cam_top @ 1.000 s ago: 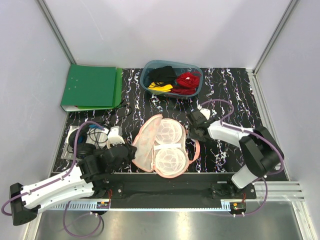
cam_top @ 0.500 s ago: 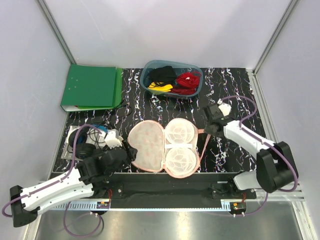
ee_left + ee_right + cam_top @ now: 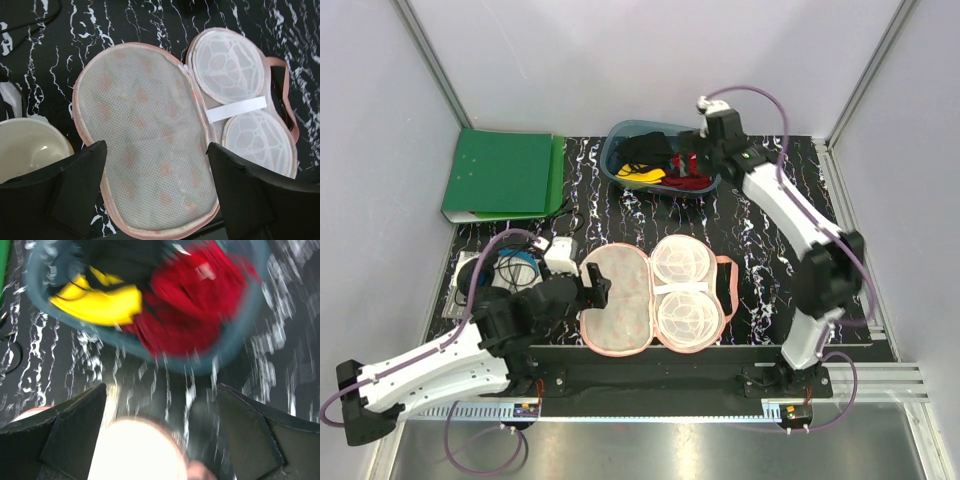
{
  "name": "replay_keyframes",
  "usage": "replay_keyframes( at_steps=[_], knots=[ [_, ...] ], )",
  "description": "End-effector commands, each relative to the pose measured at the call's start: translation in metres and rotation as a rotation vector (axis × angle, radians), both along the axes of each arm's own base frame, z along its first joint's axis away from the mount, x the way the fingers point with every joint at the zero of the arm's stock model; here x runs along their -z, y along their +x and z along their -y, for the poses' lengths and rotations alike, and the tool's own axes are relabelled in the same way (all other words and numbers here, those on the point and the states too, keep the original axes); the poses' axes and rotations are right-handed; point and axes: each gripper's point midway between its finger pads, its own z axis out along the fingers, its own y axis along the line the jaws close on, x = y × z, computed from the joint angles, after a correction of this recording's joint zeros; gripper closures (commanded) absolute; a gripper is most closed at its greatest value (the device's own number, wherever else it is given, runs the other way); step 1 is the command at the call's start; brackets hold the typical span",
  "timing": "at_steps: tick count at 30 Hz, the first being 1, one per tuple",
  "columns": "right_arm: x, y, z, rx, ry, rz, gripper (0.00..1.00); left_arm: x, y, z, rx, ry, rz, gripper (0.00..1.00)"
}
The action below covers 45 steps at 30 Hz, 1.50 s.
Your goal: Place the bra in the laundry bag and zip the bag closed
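Observation:
The laundry bag (image 3: 620, 310) lies spread open and flat near the table's front edge, its pale lining up and two round mesh cups in its right half (image 3: 685, 290). My left gripper (image 3: 592, 290) stands open at the left half's edge; in the left wrist view the lining (image 3: 150, 135) fills the space between the wide-apart fingers (image 3: 156, 150), and nothing is gripped. The yellow bra (image 3: 640, 172) lies in the blue-grey tub (image 3: 660, 126) beside red and black garments. My right gripper (image 3: 695, 160) hovers open over the tub's right end. Its view is blurred, with the bra (image 3: 102, 300) ahead of the empty jaws (image 3: 161, 390).
The red garment (image 3: 692, 181) and the black garment (image 3: 642, 148) share the tub with the bra. A green binder (image 3: 500, 172) lies at the back left. A white cup (image 3: 558, 255) and coiled cables (image 3: 505, 270) sit left of the bag, close to my left arm.
The bag's left half has dropped flat, so the bag lies fully open. My left gripper opened and let go of it. My right arm swung from the bag back to the tub, opening.

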Motion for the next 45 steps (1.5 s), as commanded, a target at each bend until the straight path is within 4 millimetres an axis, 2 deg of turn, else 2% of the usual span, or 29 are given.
replay_keyframes(
  at_steps=[1, 3, 5, 6, 7, 9, 10, 12, 14, 15, 17, 18, 20, 21, 27, 29, 30, 33, 36, 37, 39, 40, 41, 43, 44, 45],
  knots=[
    [-0.002, 0.056, -0.053, -0.376, -0.110, 0.114, 0.07, -0.018, 0.004, 0.031, 0.137, -0.013, 0.044, 0.16],
    [0.011, 0.071, -0.063, -0.475, -0.172, 0.134, 0.15, -0.022, 0.006, 0.038, 0.160, -0.040, 0.043, 0.16],
    [0.033, 0.087, -0.071, -0.538, -0.203, 0.131, 0.23, -0.024, 0.005, 0.044, 0.187, -0.060, 0.034, 0.16],
    [0.058, 0.092, -0.073, -0.592, -0.246, 0.106, 0.27, -0.025, 0.006, 0.044, 0.193, -0.066, 0.033, 0.16],
    [0.052, 0.097, -0.077, -0.620, -0.256, 0.124, 0.27, -0.026, 0.004, 0.047, 0.211, -0.075, 0.029, 0.16],
    [0.081, 0.094, -0.081, -0.728, -0.283, 0.081, 0.28, -0.027, 0.007, 0.044, 0.207, -0.085, 0.028, 0.16],
    [0.081, 0.096, -0.083, -0.752, -0.296, 0.091, 0.28, -0.027, 0.008, 0.043, 0.212, -0.092, 0.022, 0.16],
    [0.102, 0.091, -0.087, -0.845, -0.320, 0.062, 0.28, -0.026, 0.009, 0.040, 0.211, -0.099, 0.019, 0.16],
    [0.111, 0.089, -0.090, -0.908, -0.342, 0.061, 0.28, -0.023, 0.012, 0.037, 0.213, -0.101, 0.008, 0.16],
    [0.122, 0.092, -0.089, -0.931, -0.363, 0.059, 0.28, -0.022, 0.013, 0.035, 0.211, -0.102, 0.005, 0.16],
    [0.127, 0.097, -0.089, -0.949, -0.387, 0.069, 0.26, -0.019, 0.016, 0.032, 0.207, -0.110, -0.006, 0.16],
    [0.139, 0.099, -0.088, -0.962, -0.406, 0.061, 0.27, -0.018, 0.017, 0.031, 0.204, -0.111, -0.011, 0.16],
    [0.141, 0.103, -0.092, -0.998, -0.422, 0.085, 0.28, -0.016, 0.019, 0.031, 0.205, -0.118, -0.021, 0.16],
    [0.151, 0.102, -0.095, -1.020, -0.413, 0.081, 0.28, -0.015, 0.019, 0.030, 0.205, -0.118, -0.025, 0.16],
    [0.156, 0.109, -0.113, -1.130, -0.398, 0.172, 0.34, -0.011, 0.023, 0.027, 0.199, -0.116, -0.042, 0.16],
    [0.151, 0.117, -0.121, -1.134, -0.398, 0.221, 0.36, -0.010, 0.025, 0.025, 0.191, -0.114, -0.044, 0.16],
    [0.150, 0.120, -0.126, -1.143, -0.390, 0.243, 0.39, -0.010, 0.026, 0.025, 0.192, -0.116, -0.047, 0.16],
    [0.149, 0.125, -0.134, -1.152, -0.390, 0.280, 0.62, -0.009, 0.027, 0.024, 0.188, -0.118, -0.056, 0.16],
    [0.144, 0.128, -0.139, -1.151, -0.384, 0.311, 0.69, -0.009, 0.028, 0.025, 0.191, -0.125, -0.062, 0.16],
    [0.141, 0.130, -0.139, -1.149, -0.386, 0.322, 0.75, -0.008, 0.027, 0.025, 0.191, -0.126, -0.065, 0.16],
    [0.128, 0.130, -0.140, -1.134, -0.381, 0.334, 0.86, -0.007, 0.025, 0.026, 0.196, -0.137, -0.078, 0.16],
    [0.121, 0.130, -0.139, -1.122, -0.375, 0.338, 0.97, -0.008, 0.024, 0.027, 0.200, -0.142, -0.082, 0.16],
    [0.101, 0.129, -0.138, -1.096, -0.363, 0.353, 1.00, -0.009, 0.023, 0.027, 0.203, -0.148, -0.084, 0.16],
    [0.089, 0.123, -0.138, -1.083, -0.343, 0.352, 1.00, -0.011, 0.020, 0.030, 0.215, -0.166, -0.093, 0.16],
    [0.064, 0.119, -0.138, -1.067, -0.321, 0.376, 1.00, -0.015, 0.019, 0.030, 0.219, -0.176, -0.089, 0.16],
    [0.060, 0.113, -0.137, -1.066, -0.306, 0.364, 1.00, -0.016, 0.018, 0.029, 0.217, -0.181, -0.092, 0.16]
  ],
)
